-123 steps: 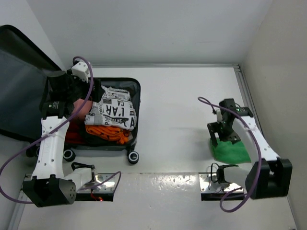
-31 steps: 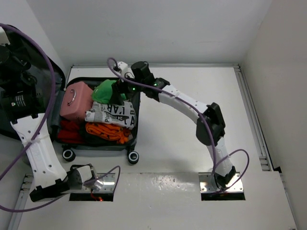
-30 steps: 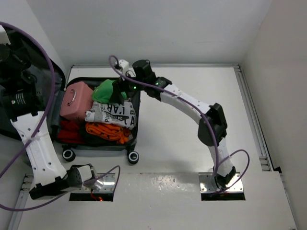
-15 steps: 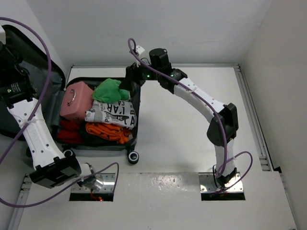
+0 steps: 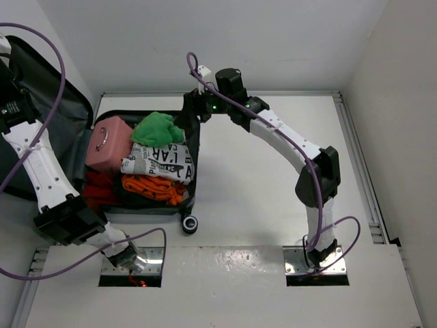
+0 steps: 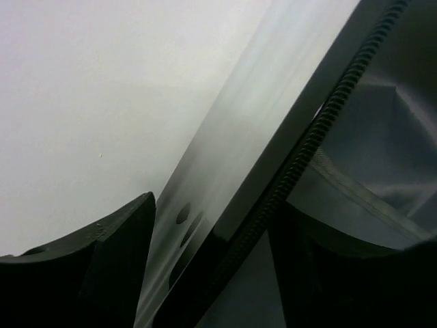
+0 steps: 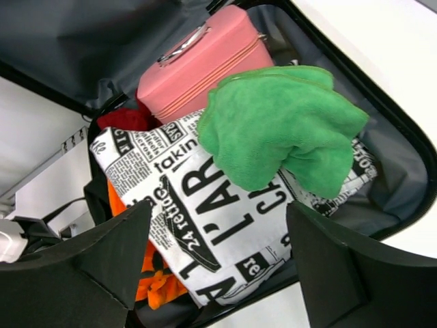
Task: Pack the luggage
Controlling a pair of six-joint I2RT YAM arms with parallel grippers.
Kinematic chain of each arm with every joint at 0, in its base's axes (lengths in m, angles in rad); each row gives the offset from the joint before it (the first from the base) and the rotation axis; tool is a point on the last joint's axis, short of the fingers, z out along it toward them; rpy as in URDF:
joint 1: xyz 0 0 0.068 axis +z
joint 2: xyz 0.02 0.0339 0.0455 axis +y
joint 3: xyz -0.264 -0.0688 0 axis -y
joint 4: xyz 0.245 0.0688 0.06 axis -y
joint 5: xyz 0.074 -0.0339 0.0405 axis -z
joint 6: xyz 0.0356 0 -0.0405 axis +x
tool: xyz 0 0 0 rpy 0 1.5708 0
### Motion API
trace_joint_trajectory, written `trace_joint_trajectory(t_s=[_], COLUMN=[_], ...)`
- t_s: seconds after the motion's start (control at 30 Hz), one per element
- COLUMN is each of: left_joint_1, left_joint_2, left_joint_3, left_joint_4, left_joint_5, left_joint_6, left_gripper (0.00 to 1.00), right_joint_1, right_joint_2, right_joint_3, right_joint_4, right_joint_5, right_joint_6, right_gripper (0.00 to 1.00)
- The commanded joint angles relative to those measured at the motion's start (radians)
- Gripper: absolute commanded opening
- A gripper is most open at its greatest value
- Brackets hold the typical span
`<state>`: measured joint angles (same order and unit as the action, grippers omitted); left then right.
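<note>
The luggage (image 5: 193, 147) lies open at the left, its dark-lined lid (image 5: 41, 137) leaning against the left wall. Inside are a pink box (image 5: 108, 143), a newsprint cloth (image 5: 158, 162), an orange cloth (image 5: 153, 189), a red cloth (image 5: 101, 184) and a green cloth (image 5: 158, 128) on top. My right gripper (image 5: 190, 109) is open and empty just above the case's far right corner, with the green cloth (image 7: 280, 130) below it (image 7: 220, 205). My left gripper (image 5: 8, 102) is at the lid's upper edge, its jaws open either side of the zipped rim (image 6: 321, 130).
Walls close in on the left, back and right. The case's black casters (image 5: 189, 223) face the near edge. The right arm (image 5: 287, 140) spans the middle of the table. Two metal base plates (image 5: 225, 263) sit at the near edge.
My right gripper has let go of the green cloth, which now lies in the case, and has drawn back to the right. My left arm has swung up to the lid's edge.
</note>
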<state>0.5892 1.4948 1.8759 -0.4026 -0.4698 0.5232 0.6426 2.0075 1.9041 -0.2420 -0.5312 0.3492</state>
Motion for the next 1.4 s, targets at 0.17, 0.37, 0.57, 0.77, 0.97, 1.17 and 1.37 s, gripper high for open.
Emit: trace_joint_trajectory(t_s=[0.17, 0.37, 0.57, 0.77, 0.97, 1.17, 1.37], left_joint_1=[-0.009, -0.139, -0.285, -0.457, -0.741, -0.668, -0.628], left_joint_2=[-0.071, -0.168, -0.179, -0.145, 0.012, -0.034, -0.215], left_joint_3=[0.060, 0.049, 0.058, 0.020, 0.236, 0.380, 0.204], left_joint_4=[-0.022, -0.036, -0.084, 0.342, 0.449, 0.225, 0.140], left_joint_5=[0.273, 0.437, 0.741, 1.233, 1.151, 0.727, 0.044], left_joint_6=[-0.040, -0.149, -0.366, -0.892, -1.172, -0.947, -0.637], left_gripper=[0.30, 0.19, 0.28, 0.82, 0.97, 0.97, 0.95], right_joint_1=[-0.026, -0.118, -0.152, -0.178, -0.225, -0.261, -0.277], right_joint_2=[-0.082, -0.105, -0.107, -0.108, -0.110, -0.186, -0.292], right_joint_3=[-0.023, -0.080, -0.129, -0.152, -0.165, -0.240, -0.424], right_joint_4=[0.021, 0.050, 0.053, 0.026, -0.061, -0.177, -0.255], right_joint_5=[0.030, 0.031, -0.018, -0.020, 0.025, 0.109, 0.005], right_joint_6=[0.026, 0.232, 0.297, 0.292, 0.281, 0.197, 0.104], right_gripper=[0.72, 0.70, 0.68, 0.68, 0.73, 0.74, 0.63])
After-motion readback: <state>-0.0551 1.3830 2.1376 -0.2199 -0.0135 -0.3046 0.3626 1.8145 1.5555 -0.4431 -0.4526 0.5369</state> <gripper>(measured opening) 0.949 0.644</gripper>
